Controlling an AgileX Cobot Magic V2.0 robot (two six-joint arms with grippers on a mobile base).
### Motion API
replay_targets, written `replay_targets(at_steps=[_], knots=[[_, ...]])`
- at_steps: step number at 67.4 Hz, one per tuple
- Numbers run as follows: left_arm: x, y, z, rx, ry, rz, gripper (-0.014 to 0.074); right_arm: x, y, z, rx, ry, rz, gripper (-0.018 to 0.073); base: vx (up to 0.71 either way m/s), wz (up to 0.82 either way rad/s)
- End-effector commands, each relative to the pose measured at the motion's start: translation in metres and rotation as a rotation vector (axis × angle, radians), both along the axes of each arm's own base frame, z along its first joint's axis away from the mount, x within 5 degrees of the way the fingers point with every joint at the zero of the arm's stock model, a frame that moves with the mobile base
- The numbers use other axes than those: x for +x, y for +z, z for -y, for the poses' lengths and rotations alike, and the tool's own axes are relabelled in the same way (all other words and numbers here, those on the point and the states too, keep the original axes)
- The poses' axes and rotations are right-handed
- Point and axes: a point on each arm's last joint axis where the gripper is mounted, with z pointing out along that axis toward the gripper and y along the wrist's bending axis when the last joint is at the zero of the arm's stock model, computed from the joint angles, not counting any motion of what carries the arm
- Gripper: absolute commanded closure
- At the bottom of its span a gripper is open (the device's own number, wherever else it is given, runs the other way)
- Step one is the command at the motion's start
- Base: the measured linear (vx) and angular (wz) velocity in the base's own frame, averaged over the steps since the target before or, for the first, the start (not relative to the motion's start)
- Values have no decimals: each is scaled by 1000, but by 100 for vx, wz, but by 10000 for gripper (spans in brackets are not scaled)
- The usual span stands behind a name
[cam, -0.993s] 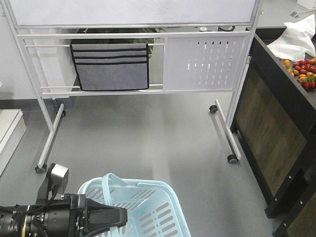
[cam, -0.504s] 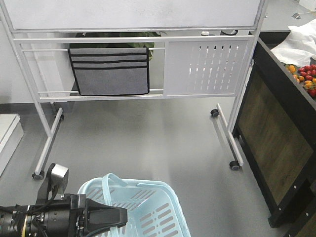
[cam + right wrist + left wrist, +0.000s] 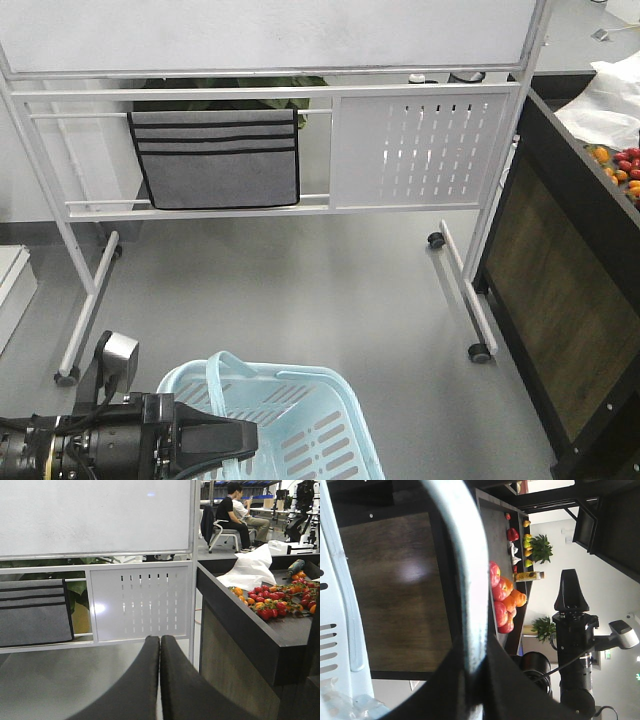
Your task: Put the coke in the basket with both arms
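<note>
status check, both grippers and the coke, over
Left gripper shut on basket handle. Right gripper shut, empty. Coke not in view. Whiteboard stand ahead.

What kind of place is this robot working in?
Probably a lab or office staged as a mock grocery shop: a wheeled whiteboard stand, a dark counter piled with small red and orange produce, a light blue shopping basket, and people seated at desks behind.
</note>
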Motion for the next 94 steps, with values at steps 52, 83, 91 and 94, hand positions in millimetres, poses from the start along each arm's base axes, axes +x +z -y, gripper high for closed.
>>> replay_targets(at_steps=[52,83,91,94], knots=[[-4,30,4,-241,-60,85,603,-1,5,0,-19,0,74,569,17,18],[-4,30,4,-241,-60,85,603,-1,5,0,-19,0,74,569,17,42],[-4,30,4,-241,-60,85,603,-1,5,0,-19,0,74,569,15,43],[-4,30,4,-241,-60,85,603,-1,5,0,-19,0,74,569,15,43]])
